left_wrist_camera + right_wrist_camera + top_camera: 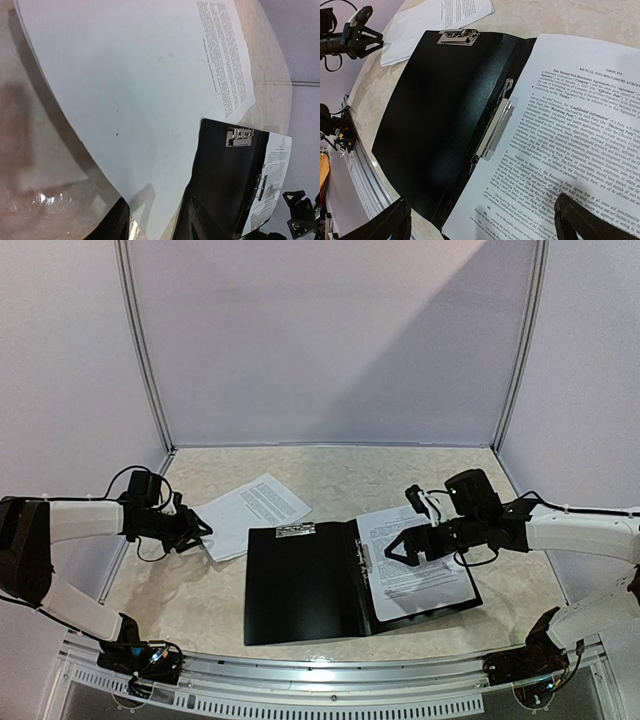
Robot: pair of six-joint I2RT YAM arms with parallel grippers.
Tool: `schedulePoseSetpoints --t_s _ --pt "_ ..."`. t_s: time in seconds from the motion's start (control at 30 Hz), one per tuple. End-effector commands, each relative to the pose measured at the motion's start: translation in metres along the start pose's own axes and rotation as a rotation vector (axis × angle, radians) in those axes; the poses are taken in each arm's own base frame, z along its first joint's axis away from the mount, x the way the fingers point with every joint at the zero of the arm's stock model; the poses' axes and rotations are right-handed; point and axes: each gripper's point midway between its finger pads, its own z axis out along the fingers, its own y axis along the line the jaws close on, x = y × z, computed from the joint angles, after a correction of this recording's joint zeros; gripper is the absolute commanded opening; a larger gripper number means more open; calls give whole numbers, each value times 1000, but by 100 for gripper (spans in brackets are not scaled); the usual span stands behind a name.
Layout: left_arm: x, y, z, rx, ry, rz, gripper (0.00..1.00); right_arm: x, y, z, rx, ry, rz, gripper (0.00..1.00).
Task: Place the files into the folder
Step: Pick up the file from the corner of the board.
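Jaws on the right gripper [396, 546] [480, 226] stand wide apart w/ nothing btwn them. They hover just above the white sheets of dense black print [415, 575] [560, 130], which lie on the right half of the flat black open folder [300, 585] [435, 115]. The folder's left half is bare. A small metal clip [295, 530] [458, 36] sits at its top edge, and a long metal spine clip [361, 558] [492, 127] runs down the middle, at the left edge of those sheets. The right arm reaches in from the right side, forearm approx level, wrist pointed left toward the spine.

On the left gripper [203, 533] [155, 225] the jaws are partly apart, and the near corner of a second lot of white printed sheets [250, 508] [130, 100] sits btwn them in the wrist view — can't tell if it is pinched or only straddled. This lot lies loose on the beige marbled tabletop [330, 465], outside the folder and near its top-left corner. The left arm comes in from the left — elbow low, forearm level, wrist pointing right.
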Motion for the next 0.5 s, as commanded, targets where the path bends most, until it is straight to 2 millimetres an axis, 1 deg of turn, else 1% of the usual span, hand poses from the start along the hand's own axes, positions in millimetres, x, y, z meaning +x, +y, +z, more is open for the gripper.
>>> schedulePoseSetpoints --t_s 0.0,0.1,0.2,0.23,0.3,0.33,0.37,0.43,0.47 --pt "-7 -8 -2 11 -8 12 41 -2 5 2 -12 11 -3 99" --pt "-27 -6 -13 -81 -56 94 44 0 4 3 -12 17 -2 99" --pt "-61 -10 -31 -131 -162 146 45 1 4 5 -14 22 -1 99" --pt "-71 -9 -36 -158 -193 160 46 1 5 5 -16 24 -1 99" --pt "-84 -4 -44 -222 -238 181 48 1 5 6 -19 30 0 99" --pt "-84 -3 -46 -228 -241 180 49 2 5 7 -18 34 0 99" --pt "-79 -5 -44 -209 -230 172 49 2 5 7 -17 35 1 99" --pt "-58 -13 -33 -117 -181 116 50 3 4 7 -8 36 -1 99" --pt "-43 -17 -26 -77 -149 93 50 3 4 7 -5 35 -2 99"
